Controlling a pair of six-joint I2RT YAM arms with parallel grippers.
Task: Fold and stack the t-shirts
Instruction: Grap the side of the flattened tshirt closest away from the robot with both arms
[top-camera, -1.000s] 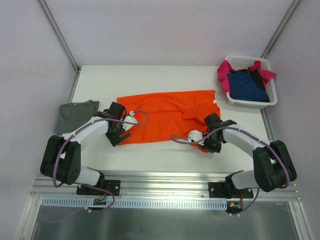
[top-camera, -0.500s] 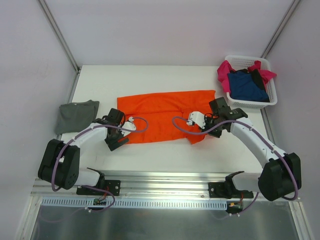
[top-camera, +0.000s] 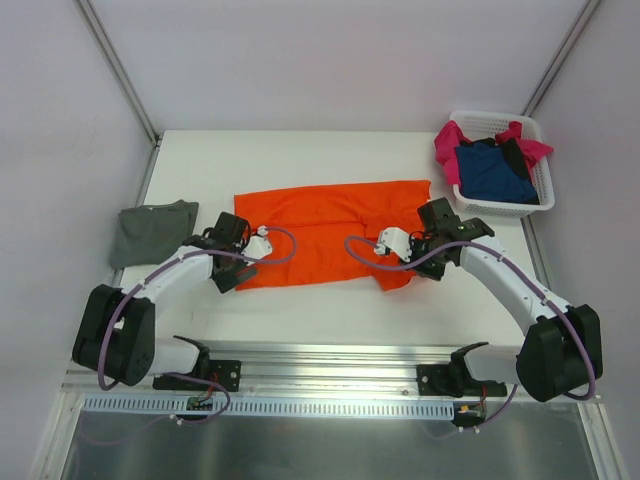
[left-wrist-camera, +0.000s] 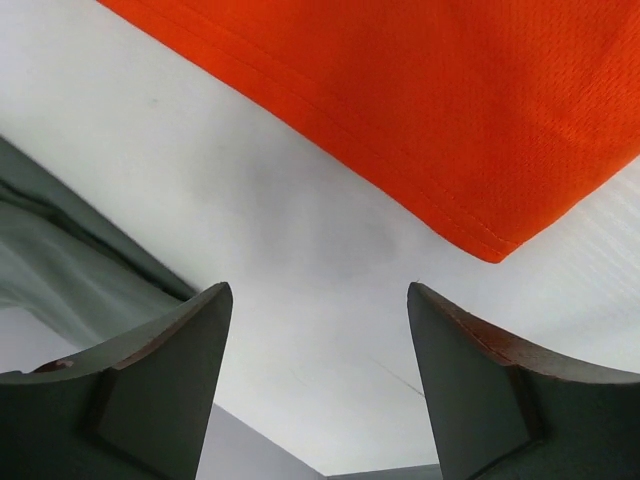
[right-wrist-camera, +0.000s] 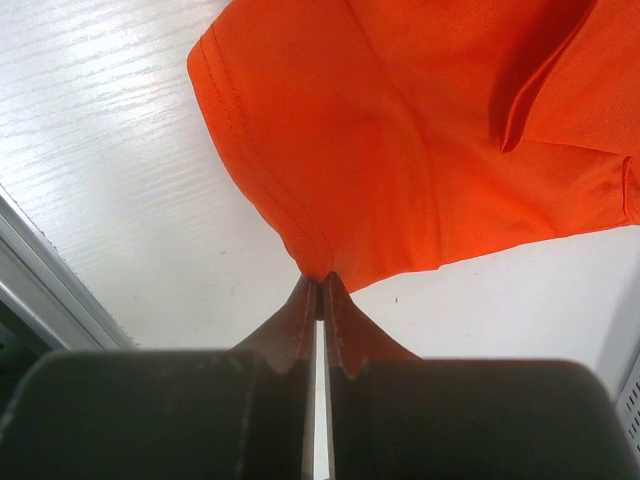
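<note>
Right wrist view: the right gripper has its two fingers pressed together on the hem of the orange t-shirt. They pinch a small peak of cloth at the shirt's near edge, with only a thin slit between the pads. From that pinch the orange cloth fans away over the white table, one stitched hem running up to the left and a folded flap lying on top of the shirt further out to the right. In the left wrist view the left gripper stands with its jaws wide apart and nothing between them. It is over bare table just off the orange shirt's near-left corner, whose stitched point shows ahead of the fingertips without touching either one. From above, the orange t-shirt lies spread flat and wide across the middle of the table, its right end doubled over where the right gripper holds it. The grey-green t-shirt lies as a folded pad to the left of the orange shirt, apart from it. Beyond the orange shirt's far-right corner sits the white basket, with the magenta pink t-shirt draped over its rim and the navy blue t-shirt bundled inside.
</note>
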